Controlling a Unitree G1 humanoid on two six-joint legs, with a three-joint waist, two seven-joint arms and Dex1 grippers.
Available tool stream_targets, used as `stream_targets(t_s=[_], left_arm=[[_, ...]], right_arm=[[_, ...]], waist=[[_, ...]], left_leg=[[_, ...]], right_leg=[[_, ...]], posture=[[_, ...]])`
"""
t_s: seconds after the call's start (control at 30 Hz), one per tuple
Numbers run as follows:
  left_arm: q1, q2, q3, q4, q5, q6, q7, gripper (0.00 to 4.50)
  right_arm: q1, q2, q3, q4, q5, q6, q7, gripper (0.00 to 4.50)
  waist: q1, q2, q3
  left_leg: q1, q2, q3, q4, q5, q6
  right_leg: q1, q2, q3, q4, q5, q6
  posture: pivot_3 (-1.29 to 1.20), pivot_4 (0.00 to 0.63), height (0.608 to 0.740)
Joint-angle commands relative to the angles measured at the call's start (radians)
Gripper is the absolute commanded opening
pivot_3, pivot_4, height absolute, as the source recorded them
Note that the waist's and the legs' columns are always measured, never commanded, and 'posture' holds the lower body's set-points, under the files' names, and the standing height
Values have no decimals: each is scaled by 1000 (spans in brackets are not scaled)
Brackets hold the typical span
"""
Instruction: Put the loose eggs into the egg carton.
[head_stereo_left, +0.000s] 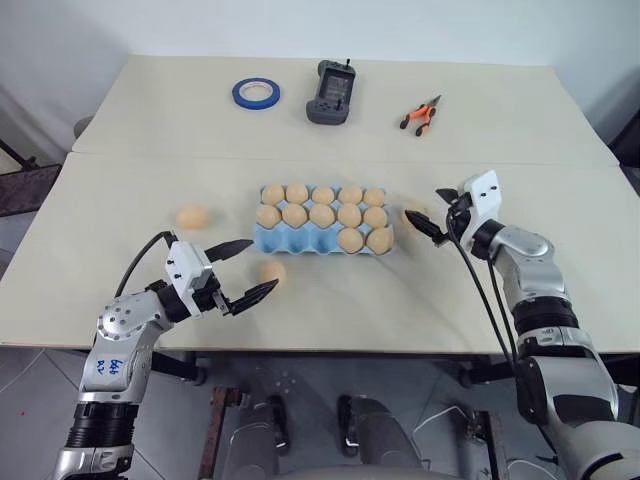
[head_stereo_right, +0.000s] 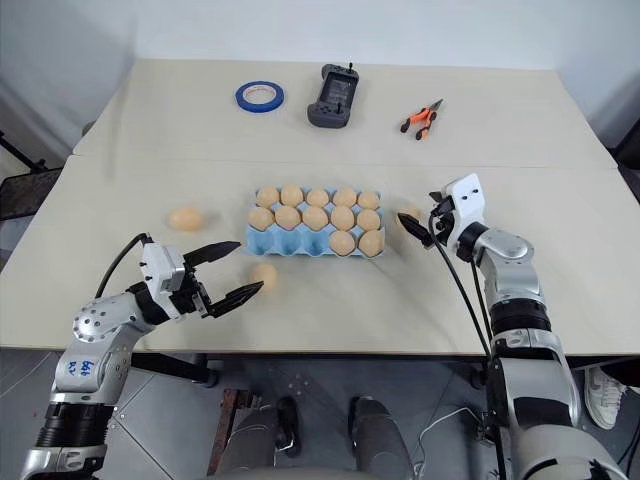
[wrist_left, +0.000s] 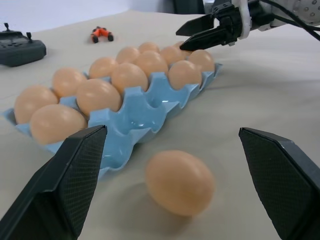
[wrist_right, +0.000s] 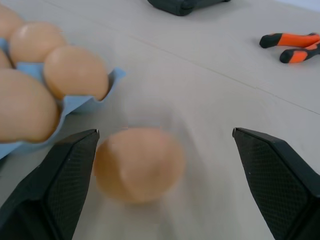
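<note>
I've got both sets of fingers apart, ready to pinch. Right gripper (head_stereo_left: 428, 216) lines up on the egg (wrist_right: 138, 164) right of the carton (head_stereo_left: 322, 240), frame centre; left gripper (head_stereo_left: 243, 270) faces another egg (head_stereo_left: 272, 273) just below it.

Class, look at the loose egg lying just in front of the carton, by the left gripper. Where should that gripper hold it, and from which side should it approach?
Probably across the middle of the loose egg, its widest, roundest part. It lies on its side on the table, apart from the egg carton. The left gripper is open and level, so a low approach from the robot's side, one finger on each flank, suits it.
</note>
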Motion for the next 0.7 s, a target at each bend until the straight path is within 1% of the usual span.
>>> stream_targets(t_s=[0.03, 0.13, 0.27, 0.37, 0.47, 0.57, 0.7], left_arm=[[24, 3, 26, -64, -19, 1, 20, 4500], [34, 1, 27, -71, -19, 1, 30, 4500], [35, 5, 32, -64, -20, -4, 31, 4500], [31, 10, 42, -48, -19, -11, 28, 4500], [26, 15, 56, -21, -12, -20, 30, 4500], [31, 23, 75, 9, -8, -29, 31, 4500], [38, 26, 94, 40, -1, -40, 32, 4500]], right_arm=[[-33, 10, 6, 68, -23, -54, 4, 4479], [-39, 15, 1, 91, -26, -79, 7, 3923], [-28, 7, -6, 72, -29, -120, 8, 2659], [-18, -1, -29, 14, 0, -152, 30, 2659], [-5, 2, -28, -88, 26, -129, 72, 2659], [28, 31, 9, -276, 66, -11, 114, 2659], [76, 89, 96, -489, 42, 135, 78, 2659]], waist=[[0, 0, 0], [1, 0, 0], [0, 0, 0], [0, 0, 0], [-3, 0, 0], [-2, 0, 0], [-2, 1, 0]], left_leg=[[0, 0, 0, 0, 0, 0], [0, 0, 0, 0, 0, 0], [0, 0, 0, 1, 0, 0], [0, 0, 0, 1, 0, 0], [0, 0, 0, 1, 0, 0], [0, 1, 0, 0, 0, 0], [1, 2, 0, -2, 0, -1]], right_leg=[[0, 0, 0, 0, 0, 0], [0, 0, 0, 0, 0, 0], [1, 0, 0, 0, 0, 0], [1, 0, 0, 0, 0, 0], [0, 0, 0, 1, 0, 0], [0, 0, 0, 1, 1, 2], [-1, 0, -1, 2, 1, 2]], posture=[[0, 150, 740], [0, 150, 740], [0, 150, 740], [0, 150, 740], [0, 150, 740], [0, 150, 740], [0, 150, 740]])
